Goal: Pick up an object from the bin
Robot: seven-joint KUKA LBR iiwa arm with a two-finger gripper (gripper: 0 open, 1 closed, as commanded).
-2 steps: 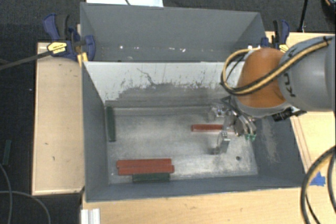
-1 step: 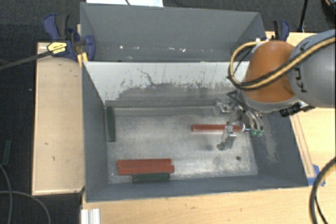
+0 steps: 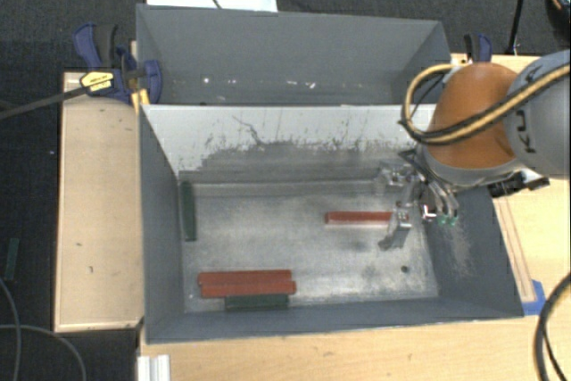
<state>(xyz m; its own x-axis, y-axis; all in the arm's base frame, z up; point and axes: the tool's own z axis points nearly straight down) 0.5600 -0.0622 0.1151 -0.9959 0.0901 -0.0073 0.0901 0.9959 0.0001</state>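
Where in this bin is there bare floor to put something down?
Widest bare floor: mid-bin, between the green bar along the left wall, the thin red stick and the red block at the front. A smaller patch: the front right corner, before the gripper. Crowded: around gripper and stick, and front left, where the red block lies beside a dark green bar.

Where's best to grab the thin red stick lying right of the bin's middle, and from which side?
Probably mid-length, from straight above, closing across its narrow width: the thin red stick lies flat, with bin floor showing along both long sides.
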